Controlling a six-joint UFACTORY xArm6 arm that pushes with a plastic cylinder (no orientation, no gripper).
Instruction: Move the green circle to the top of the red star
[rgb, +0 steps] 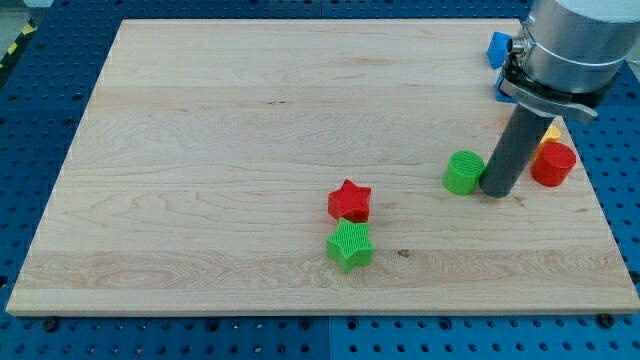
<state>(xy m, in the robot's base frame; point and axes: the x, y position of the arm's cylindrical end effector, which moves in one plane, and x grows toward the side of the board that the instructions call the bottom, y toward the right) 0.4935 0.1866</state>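
The green circle stands on the wooden board at the view's right of centre. The red star lies to its lower left, near the board's middle. My tip rests on the board right beside the green circle, on its right side, touching or nearly touching it. The dark rod rises from there to the arm's grey body at the view's top right.
A green star lies just below the red star, touching it. A red circle stands right of the rod, with a yellow block partly hidden behind it. A blue block sits at the top right edge.
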